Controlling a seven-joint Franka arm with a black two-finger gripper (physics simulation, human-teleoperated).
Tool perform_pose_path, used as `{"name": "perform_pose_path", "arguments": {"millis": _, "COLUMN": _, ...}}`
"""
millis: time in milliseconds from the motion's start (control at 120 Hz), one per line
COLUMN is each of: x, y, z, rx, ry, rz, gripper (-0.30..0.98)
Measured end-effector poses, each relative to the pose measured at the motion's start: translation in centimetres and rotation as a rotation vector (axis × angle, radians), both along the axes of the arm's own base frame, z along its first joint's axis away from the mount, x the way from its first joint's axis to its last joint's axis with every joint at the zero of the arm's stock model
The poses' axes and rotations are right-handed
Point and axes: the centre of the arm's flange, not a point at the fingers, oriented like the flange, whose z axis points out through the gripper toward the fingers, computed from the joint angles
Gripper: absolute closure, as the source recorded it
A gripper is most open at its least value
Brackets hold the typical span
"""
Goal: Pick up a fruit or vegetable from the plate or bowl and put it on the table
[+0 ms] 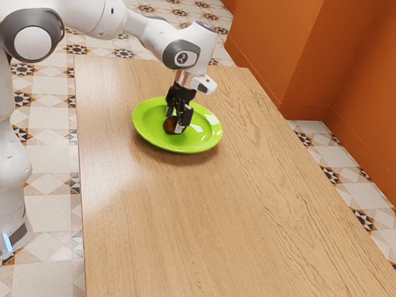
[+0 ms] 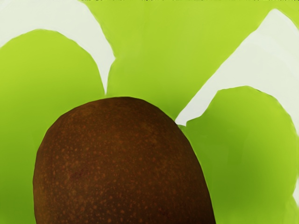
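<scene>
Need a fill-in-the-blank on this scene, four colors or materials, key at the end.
The plate is bright ____.
The speckled food item at the plate's middle is dark ____.
The table has a surface that looks like ____.
The walls beyond the table are ____.

Missing words: green; brown; wood; orange.

No readable text, labels, numbers or signs.

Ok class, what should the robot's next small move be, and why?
Probably a gentle squeeze to make the grip on the brown fruit sure before any lift: the gripper is down at the fruit, low over the green plate, and I cannot tell whether it holds the fruit.
</scene>
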Motion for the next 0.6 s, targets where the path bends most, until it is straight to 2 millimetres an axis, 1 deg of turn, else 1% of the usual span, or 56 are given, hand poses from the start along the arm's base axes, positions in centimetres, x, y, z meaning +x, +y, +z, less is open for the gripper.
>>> {"name": "perform_pose_path", "arguments": {"millis": 233, "x": 0.4, "y": -0.1, "z": -1.0, "rx": -0.006, "ry": 0.005, "rz": -0.013, "gripper": 0.01}}
{"name": "perform_pose_path", "arguments": {"millis": 283, "x": 0.5, "y": -0.1, "z": -1.0, "rx": -0.006, "ry": 0.004, "rz": -0.016, "gripper": 0.08}}
{"name": "perform_pose_path", "arguments": {"millis": 408, "x": 0.5, "y": -0.1, "z": -1.1, "rx": -0.006, "ry": 0.004, "rz": -0.019, "gripper": 0.32}}
{"name": "perform_pose_path", "arguments": {"millis": 492, "x": 0.5, "y": -0.1, "z": -1.1, "rx": -0.004, "ry": 0.004, "rz": -0.019, "gripper": 0.42}}
{"name": "perform_pose_path", "arguments": {"millis": 533, "x": 0.5, "y": 0.0, "z": -1.0, "rx": -0.002, "ry": 0.004, "rz": -0.019, "gripper": 0.45}}
{"name": "perform_pose_path", "arguments": {"millis": 600, "x": 0.5, "y": 0.0, "z": -0.9, "rx": 0.000, "ry": 0.002, "rz": -0.019, "gripper": 0.42}}
